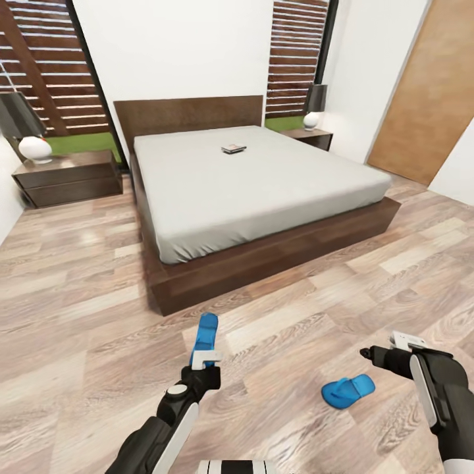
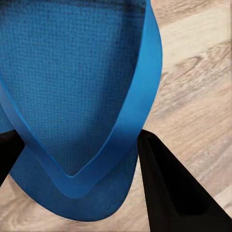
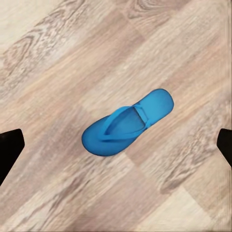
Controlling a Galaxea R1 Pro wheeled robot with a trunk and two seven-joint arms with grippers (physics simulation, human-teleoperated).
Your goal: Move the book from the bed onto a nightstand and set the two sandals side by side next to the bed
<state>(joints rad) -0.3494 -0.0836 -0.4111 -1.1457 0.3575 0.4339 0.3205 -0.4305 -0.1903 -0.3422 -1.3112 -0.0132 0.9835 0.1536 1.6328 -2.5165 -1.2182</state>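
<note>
Past the foot of the bed (image 1: 263,181), I'm parked facing the headboard (image 1: 187,113), both arms low over the wood floor (image 1: 79,329).

Left tool (image 1: 203,361): one blue sandal (image 1: 205,339) sits between its fingers (image 2: 169,188). In the left wrist view the sole fills the gap and the dark fingers flank it on both sides, so I read it as clamped on that sandal. It points toward the bed frame, lengthwise, so it needs turning to set it down parallel to the near frame edge.

Right tool (image 1: 395,349): spread wide, nothing in it. Right wrist view looks straight down on the second sandal (image 3: 126,123), lying flat on the floor, strap up, between the finger tips at the picture edges but not touched. Hovering there looks like a lineup for a top-down pick.

The two sandals are well apart, and at different angles. Not side by side yet.

Book (image 1: 233,149) lies on the mattress near the headboard end, around the middle. Not touched; out of reach from this spot, I'd judge.

Nightstands: one on my left (image 1: 69,176) with a white lamp (image 1: 35,149), one on the far right (image 1: 309,137) with its own lamp (image 1: 312,120). Both tops have bare space for the book.

My read: sandals first, since they're underfoot; book needs a drive up along the bed side.

Risk: thin sole may slip or twist in the pinch.
</note>
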